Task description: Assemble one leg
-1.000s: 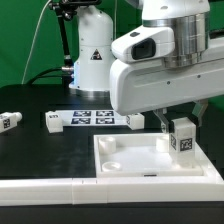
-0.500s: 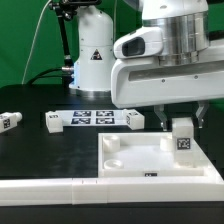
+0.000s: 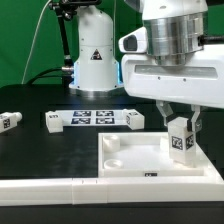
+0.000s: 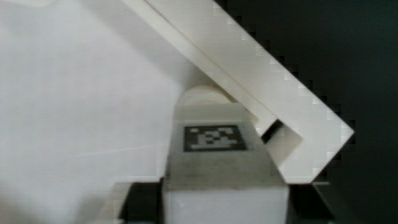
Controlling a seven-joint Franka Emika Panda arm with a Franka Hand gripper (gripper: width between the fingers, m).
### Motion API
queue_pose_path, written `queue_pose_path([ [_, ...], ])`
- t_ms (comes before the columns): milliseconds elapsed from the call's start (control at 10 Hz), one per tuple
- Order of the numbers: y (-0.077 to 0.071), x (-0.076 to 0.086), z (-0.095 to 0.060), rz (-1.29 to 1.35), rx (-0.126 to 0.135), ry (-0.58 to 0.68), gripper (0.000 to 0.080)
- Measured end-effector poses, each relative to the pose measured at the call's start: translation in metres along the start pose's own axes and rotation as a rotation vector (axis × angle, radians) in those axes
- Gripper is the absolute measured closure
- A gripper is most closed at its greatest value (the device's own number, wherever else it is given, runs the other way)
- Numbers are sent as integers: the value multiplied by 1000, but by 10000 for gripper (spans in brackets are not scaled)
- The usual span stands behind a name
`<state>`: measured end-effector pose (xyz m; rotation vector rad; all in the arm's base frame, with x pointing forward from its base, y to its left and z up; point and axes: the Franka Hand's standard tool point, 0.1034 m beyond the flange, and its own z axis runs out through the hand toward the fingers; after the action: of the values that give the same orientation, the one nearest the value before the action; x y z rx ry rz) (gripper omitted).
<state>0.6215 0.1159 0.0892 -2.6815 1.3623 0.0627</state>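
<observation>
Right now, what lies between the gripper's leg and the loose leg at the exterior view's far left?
Going from the gripper, in the exterior view: the tray's rim, a loose leg, the marker board, then another loose leg.

Bright, diffuse light filled the exterior view. The matte black bench [image 3: 40,150] showed no glare, while the large white square plastic tray [image 3: 130,165] and the glossy white robot arm housing [image 3: 180,75] were nearly washed out, with only soft grey shadows. The wrist view was grainy and soft, and the small white blocky plastic leg [image 4: 217,130] and its tag looked blurred.
</observation>
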Motion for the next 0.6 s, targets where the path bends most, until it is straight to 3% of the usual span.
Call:
queue_pose_path([
  [300,-3,-1,0,273,16,-19,508],
  [500,-3,-2,0,267,15,-20,508],
  [600,-3,-2,0,221,15,-20,432],
])
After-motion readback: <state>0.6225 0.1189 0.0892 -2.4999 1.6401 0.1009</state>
